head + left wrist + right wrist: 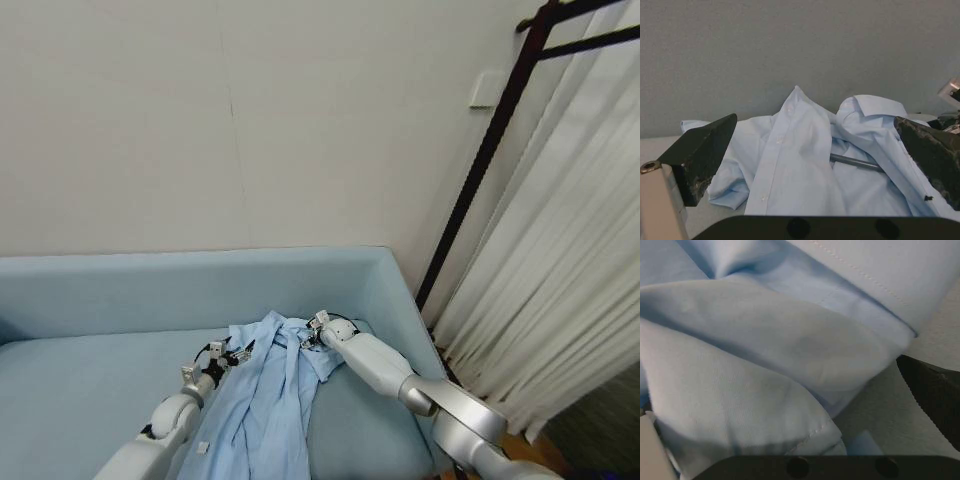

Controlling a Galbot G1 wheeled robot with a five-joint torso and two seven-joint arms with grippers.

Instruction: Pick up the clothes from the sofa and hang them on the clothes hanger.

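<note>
**Both arms stretched low to the shirt on the sofa**

Beside the pale blue sofa (pixel 100 300) stands a dark clothes rack (pixel 480 170). A crumpled light blue shirt (pixel 265 400) lies on the seat near that end. The left pincer (pixel 228 352) gapes wide at the shirt's left side. The right pincer (pixel 312 325) is also wide, with fabric between its fingers.

You have one light blue shirt (pixel 262 395) at lower centre of the head view; one pale blue sofa (pixel 100 300) across the lower left; two pincers, the left pincer (pixel 232 352) and the right pincer (pixel 312 328); one dark clothes stand (pixel 480 170) at upper right; one white curtain (pixel 560 280) at right; one wall plate (pixel 484 90); one grey rod (pixel 855 162) among the shirt's folds.
</note>
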